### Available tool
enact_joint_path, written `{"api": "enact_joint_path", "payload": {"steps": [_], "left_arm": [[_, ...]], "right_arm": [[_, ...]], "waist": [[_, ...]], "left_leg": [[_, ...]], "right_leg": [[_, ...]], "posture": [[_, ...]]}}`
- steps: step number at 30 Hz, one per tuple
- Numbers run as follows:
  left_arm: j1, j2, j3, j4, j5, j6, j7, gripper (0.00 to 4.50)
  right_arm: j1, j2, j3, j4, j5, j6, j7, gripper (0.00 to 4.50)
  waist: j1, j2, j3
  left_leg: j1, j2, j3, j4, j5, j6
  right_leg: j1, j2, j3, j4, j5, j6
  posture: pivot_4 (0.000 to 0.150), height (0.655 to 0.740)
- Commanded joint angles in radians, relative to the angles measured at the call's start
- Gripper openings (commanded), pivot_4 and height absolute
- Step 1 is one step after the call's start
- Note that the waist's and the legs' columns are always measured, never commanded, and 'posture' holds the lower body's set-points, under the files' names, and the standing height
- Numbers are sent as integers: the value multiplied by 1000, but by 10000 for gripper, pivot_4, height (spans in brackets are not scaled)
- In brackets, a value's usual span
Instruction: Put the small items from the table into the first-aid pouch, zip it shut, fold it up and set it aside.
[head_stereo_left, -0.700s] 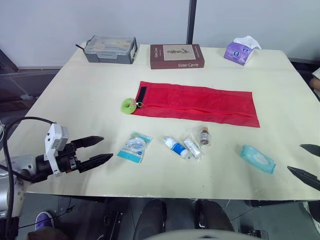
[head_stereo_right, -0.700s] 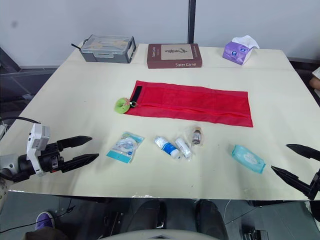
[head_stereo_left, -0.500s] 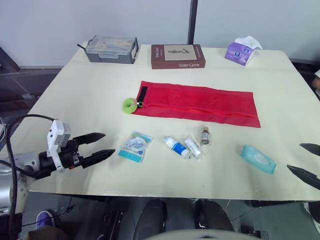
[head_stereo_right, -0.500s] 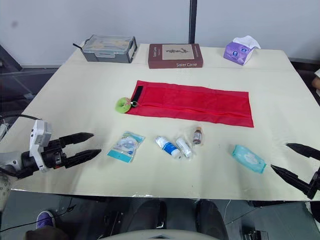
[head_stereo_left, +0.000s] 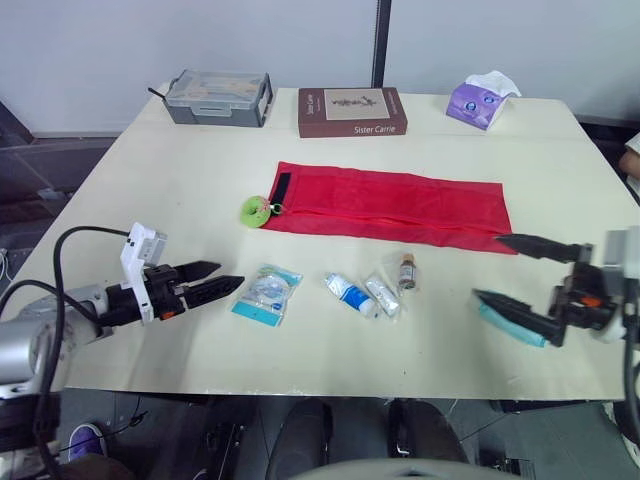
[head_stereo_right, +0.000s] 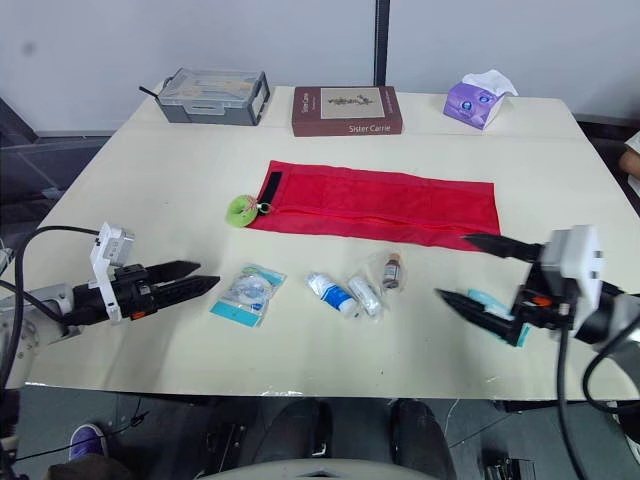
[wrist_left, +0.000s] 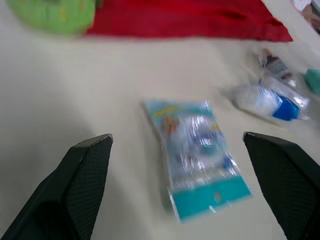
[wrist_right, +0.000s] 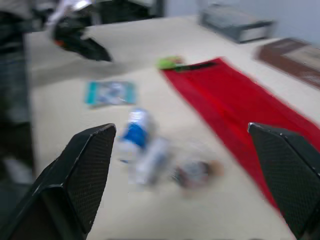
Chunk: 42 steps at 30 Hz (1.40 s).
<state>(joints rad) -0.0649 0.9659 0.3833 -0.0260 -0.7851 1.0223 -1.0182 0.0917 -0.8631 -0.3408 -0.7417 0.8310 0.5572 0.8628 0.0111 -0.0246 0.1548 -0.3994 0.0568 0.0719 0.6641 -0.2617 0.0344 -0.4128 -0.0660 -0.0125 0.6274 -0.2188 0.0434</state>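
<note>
Left gripper (head_stereo_left: 230, 274) and right gripper (head_stereo_left: 486, 267) have fingers spread; the flat packet (head_stereo_left: 266, 294) may skid across the table (head_stereo_left: 180, 190) when pinched.

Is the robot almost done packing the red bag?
Not yet. The red pouch lies flat; the teal packet, tube, small bottle and wipes pack sit outside it. The open left gripper is near the packet, the open right gripper by the wipes. Packing, zipping and folding remain.
</note>
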Motion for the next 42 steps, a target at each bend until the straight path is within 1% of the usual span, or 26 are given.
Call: {"api": "enact_joint_path", "payload": {"steps": [1, 2, 5, 8, 11, 14, 18, 19, 21, 22, 24, 25, 27, 29, 32, 34, 36, 38, 40, 41, 42], "left_arm": [[9, 24, 17, 25, -43, 87, -20, 44561], [-7, 19, 9, 35, -43, 107, -9, 44561], [-86, -17, -9, 76, -55, 173, 36, 44561], [-159, -32, -80, 109, -34, 192, 32, 44561], [-229, -38, -157, 161, -8, 200, 12, 44561], [-313, -56, -234, 240, 23, 203, -6, 44561], [-404, -84, -322, 341, 54, 215, -57, 44561], [-419, -89, -340, 360, 62, 221, -68, 42317], [-424, -79, -394, 367, 86, 212, -113, 36381], [-424, -75, -412, 367, 95, 207, -131, 32020], [-425, -73, -428, 373, 109, 202, -148, 21901], [-427, -75, -429, 377, 112, 202, -153, 17747], [-433, -84, -421, 383, 108, 210, -153, 8048], [-428, -90, -403, 373, 94, 226, -149, 365], [-412, -104, -313, 358, 44, 270, -119, 143], [-395, -121, -198, 330, -20, 335, -80, 143], [-354, -151, -80, 255, -71, 352, -25, 143], [-347, -217, 46, 182, -131, 393, 69, 143], [-378, -342, 150, 82, -176, 419, 231, 143], [-390, -387, 181, 47, -188, 428, 288, 143], [-409, -462, 210, -1, -200, 428, 377, 143]], "right_arm": [[-35, -3, 54, -45, -3, 13, -26, 45000], [-50, 5, 64, -48, 21, 23, -41, 45000], [-68, 4, 88, -66, 26, 26, -45, 45000], [-69, 1, 83, -77, 46, 33, -50, 45000], [-66, -1, 61, -96, 84, 34, -54, 45000], [-65, -4, 31, -116, 124, 33, -69, 45000], [-38, -9, 13, -146, 125, 26, -80, 45000], [-31, -9, 11, -151, 122, 25, -83, 45000], [-15, -8, 6, -161, 116, 21, -92, 45000], [-9, -7, 4, -164, 115, 19, -96, 45000], [6, -6, 2, -170, 112, 15, -99, 45000], [13, -5, 3, -174, 108, 13, -101, 45000], [18, -1, 15, -177, 92, 5, -114, 45000], [12, 7, 39, -171, 56, 8, -152, 45000], [-15, 29, 90, -170, -35, 40, -273, 45000], [-37, 30, 129, -192, -60, 121, -384, 45000], [-86, 58, 165, -182, 43, 205, -461, 45000], [-151, 119, 196, -143, 181, 268, -548, 45000], [-226, 177, 235, -96, 290, 327, -644, 45000], [-252, 192, 246, -81, 323, 348, -678, 45000], [-285, 221, 267, -53, 360, 367, -717, 45000]], "waist": [[2, -1, 0], [3, -1, 0], [10, -2, 1], [10, -3, 0], [3, -4, 0], [3, -4, 0], [6, -4, 0], [6, -4, 0], [5, -4, -1], [4, -4, -1], [3, -4, -1], [3, -4, -1], [3, -4, -1], [3, -4, -1], [2, -4, -1], [1, -4, 0], [-1, -5, 0], [-2, -5, 0], [0, -6, 0], [5, -6, 0], [6, -7, 0]], "left_leg": [[0, 0, 0, 0, 0, 0], [0, 0, 0, 0, 0, 0], [-1, -1, -1, 1, 0, 0], [-1, -1, -2, 3, 0, 0], [-1, -1, -1, 3, 0, 0], [-1, -2, -1, 2, 0, 0], [-1, -3, -1, 2, 0, 0], [-1, -3, -1, 3, 0, 0], [-1, -3, -1, 3, 0, 0], [-1, -3, -1, 3, 0, 0], [-1, -3, 0, 4, 0, 0], [-1, -3, 0, 4, 0, 0], [-2, -3, -1, 3, 0, 0], [-2, -3, -1, 3, 0, 0], [-2, -2, -1, 3, 0, 0], [-2, -2, -1, 4, 0, 0], [-2, 0, -2, 4, 0, 0], [-2, 0, -2, 3, 0, 0], [-2, 1, -3, 4, 0, 0], [-2, 0, -3, 4, 0, 0], [-2, -1, -3, 5, 0, 0]], "right_leg": [[0, 0, 0, 0, 0, 0], [0, -1, 0, -1, 0, 0], [1, -1, -1, 0, 0, 0], [1, -1, -2, 0, 0, 0], [1, -2, -1, 0, 3, -4], [1, 0, -1, 0, 3, -4], [2, 2, -2, 1, 3, -4], [2, 2, -2, 1, 3, -4], [2, 2, -1, 1, 3, -4], [2, 1, -1, 1, 3, -4], [2, 1, 1, 1, 3, -4], [2, 1, 1, 1, 3, -4], [1, 1, 1, 1, 3, -4], [1, 2, 0, 1, 3, -4], [1, 2, 0, 1, 3, -4], [1, 1, 0, 1, 3, -4], [1, 1, 0, 2, 3, -4], [1, 1, 0, 2, 3, -4], [1, 0, 0, 3, 3, -4], [1, 0, 0, 3, 3, -4], [2, -1, 0, 5, 3, -4]], "posture": [[1500, 7400], [1500, 7400], [1500, 7400], [1500, 7400], [1500, 7400], [1500, 7400], [1500, 7400], [1500, 7400], [1500, 7400], [1500, 7400], [1500, 7400], [1500, 7400], [1500, 7400], [1500, 7400], [1500, 7400], [1500, 7400], [1500, 7400], [1500, 7400], [1500, 7400], [1500, 7400], [1500, 7400]]}}
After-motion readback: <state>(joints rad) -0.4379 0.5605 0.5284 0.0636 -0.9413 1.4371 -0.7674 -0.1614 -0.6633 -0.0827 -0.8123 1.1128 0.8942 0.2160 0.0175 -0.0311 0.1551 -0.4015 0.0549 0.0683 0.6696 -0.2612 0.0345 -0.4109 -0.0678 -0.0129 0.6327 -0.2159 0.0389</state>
